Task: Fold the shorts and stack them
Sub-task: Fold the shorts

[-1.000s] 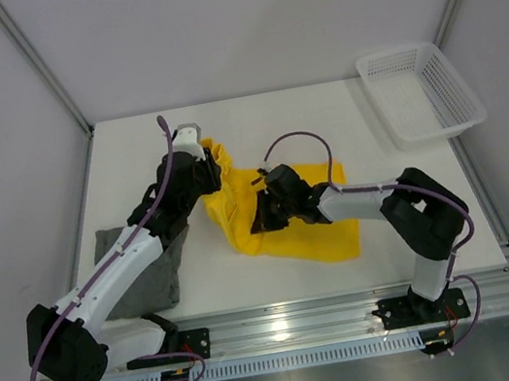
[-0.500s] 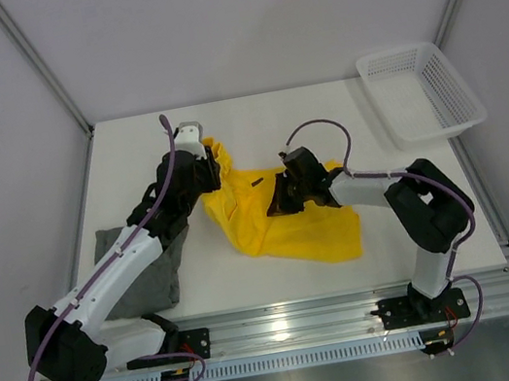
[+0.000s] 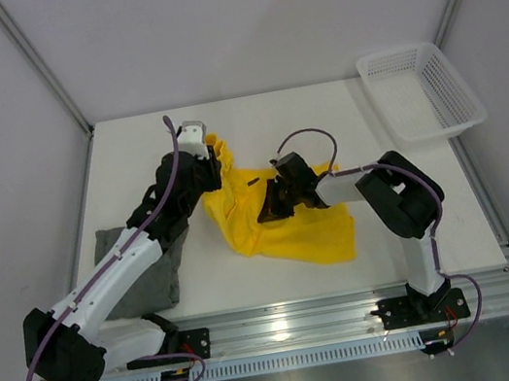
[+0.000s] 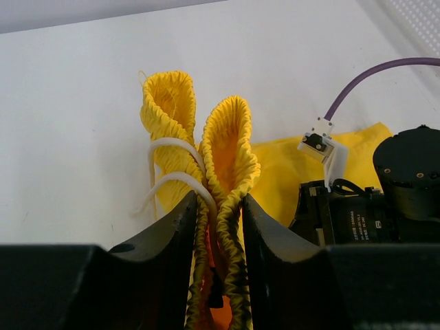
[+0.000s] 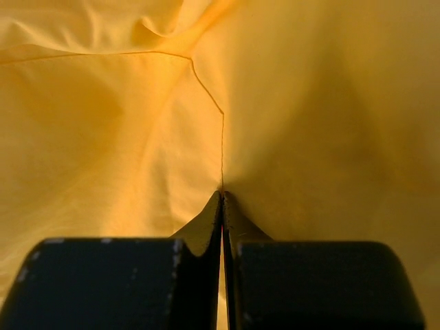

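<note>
Left gripper (image 4: pixel 218 206): jaws part-closed, clamped on the bunched elastic waistband (image 4: pixel 230 148) of the yellow shorts (image 3: pixel 311 230). White drawcord (image 4: pixel 175 182) loops out just beside the left finger.

Right gripper (image 5: pixel 222 206): jaws fully together. The tips sit on a seam and the cloth puckers toward them, so this looks like a pinch on a thin fold.

Key relation: the yellow cloth runs from the left gripper across to the right gripper, long axis roughly between the two. Both hands are on it, so neither has to reach.

Grey shorts (image 3: pixel 142 279) lie well behind the left gripper, under that arm, nearer its base. Judgement: any stacking move heads that way.
</note>
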Controlling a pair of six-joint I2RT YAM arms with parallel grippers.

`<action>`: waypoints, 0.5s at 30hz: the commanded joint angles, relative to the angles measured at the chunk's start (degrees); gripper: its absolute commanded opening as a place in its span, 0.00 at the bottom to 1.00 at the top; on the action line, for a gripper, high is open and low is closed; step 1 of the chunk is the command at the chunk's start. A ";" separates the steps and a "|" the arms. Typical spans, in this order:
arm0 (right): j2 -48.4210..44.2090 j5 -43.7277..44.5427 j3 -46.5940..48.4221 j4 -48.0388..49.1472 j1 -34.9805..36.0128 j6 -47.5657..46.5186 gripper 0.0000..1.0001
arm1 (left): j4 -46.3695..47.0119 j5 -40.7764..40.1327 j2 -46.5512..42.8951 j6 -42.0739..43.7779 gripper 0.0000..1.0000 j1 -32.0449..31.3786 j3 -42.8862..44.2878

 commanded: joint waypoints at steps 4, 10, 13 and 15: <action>5.05 -2.94 5.16 2.44 1.42 1.55 0.00 | 5.26 0.11 -2.88 2.85 0.00 -0.74 -1.01; 15.15 -9.08 11.93 5.60 2.56 5.40 0.00 | 7.46 -1.38 -4.29 3.91 0.00 -2.06 -4.52; 18.16 -10.06 15.62 6.22 4.05 6.38 0.00 | 9.13 -1.91 -4.38 4.61 0.00 -3.11 -5.23; 20.27 -10.33 17.55 7.01 4.75 7.61 0.00 | 8.87 -1.91 -4.29 4.52 0.00 -3.73 -5.49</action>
